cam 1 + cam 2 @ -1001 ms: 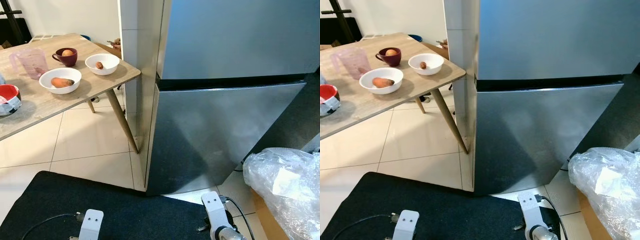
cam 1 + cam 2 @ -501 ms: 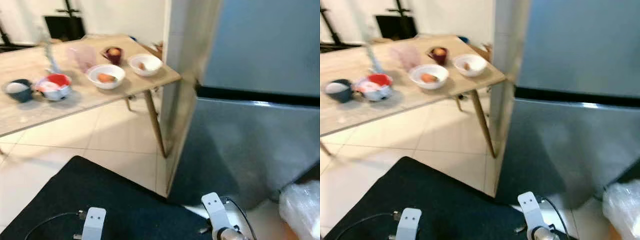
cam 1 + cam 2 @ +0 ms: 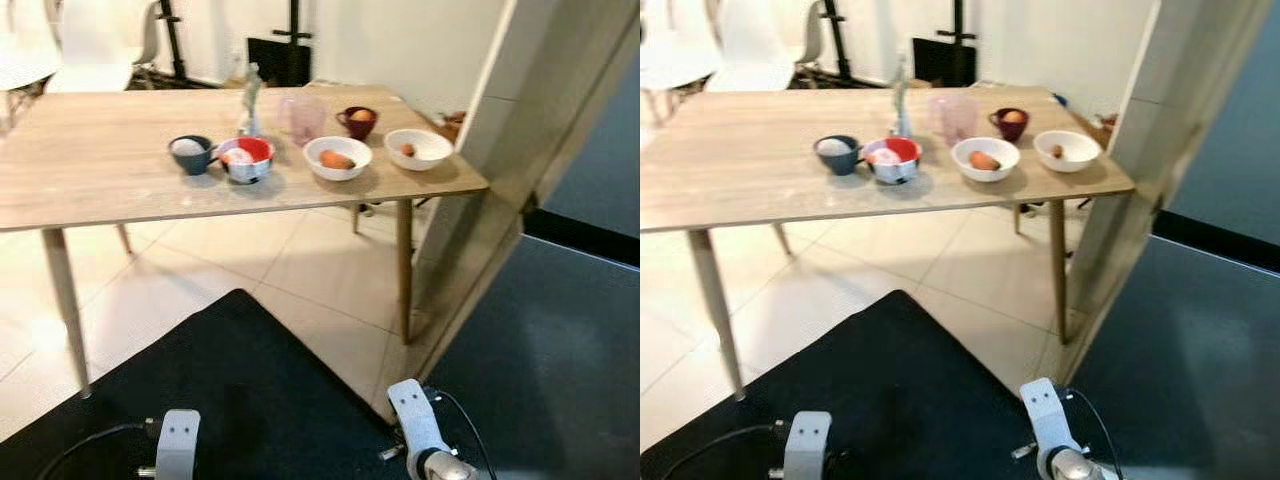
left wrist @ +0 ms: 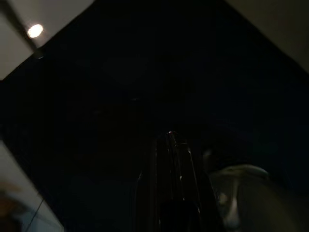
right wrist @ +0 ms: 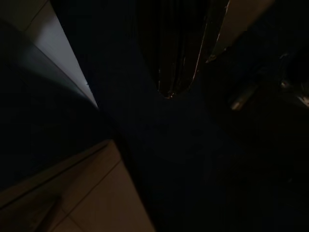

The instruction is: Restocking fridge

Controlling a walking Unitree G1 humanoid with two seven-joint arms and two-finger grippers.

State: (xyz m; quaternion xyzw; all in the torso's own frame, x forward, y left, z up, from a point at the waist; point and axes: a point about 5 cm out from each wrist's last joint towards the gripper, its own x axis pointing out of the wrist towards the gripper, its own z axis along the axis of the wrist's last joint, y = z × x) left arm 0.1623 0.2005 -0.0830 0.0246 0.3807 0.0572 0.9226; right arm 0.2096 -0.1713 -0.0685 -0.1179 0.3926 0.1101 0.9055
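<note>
Bowls and cups line the wooden surface (image 3: 100,170) beside the fridge (image 3: 560,330). Both arms are moving — whether either claw is spread, I cannot tell.

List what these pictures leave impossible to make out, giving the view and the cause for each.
- Left claw: left wrist view, too dark to judge its fingers.
- Right claw: right wrist view, same darkness.
- Fridge: eye views, cut by the right edge.
- Dark mug contents: eye views, too small and soft.

Legible text, labels, brands, numbers, signs: none. The red-and-white bowl (image 3: 246,158) on the wooden table (image 3: 90,170) carries a pale patch, too blurred to tell whether it is lettering. The fridge (image 3: 560,330) front shows no readable marking.
</note>
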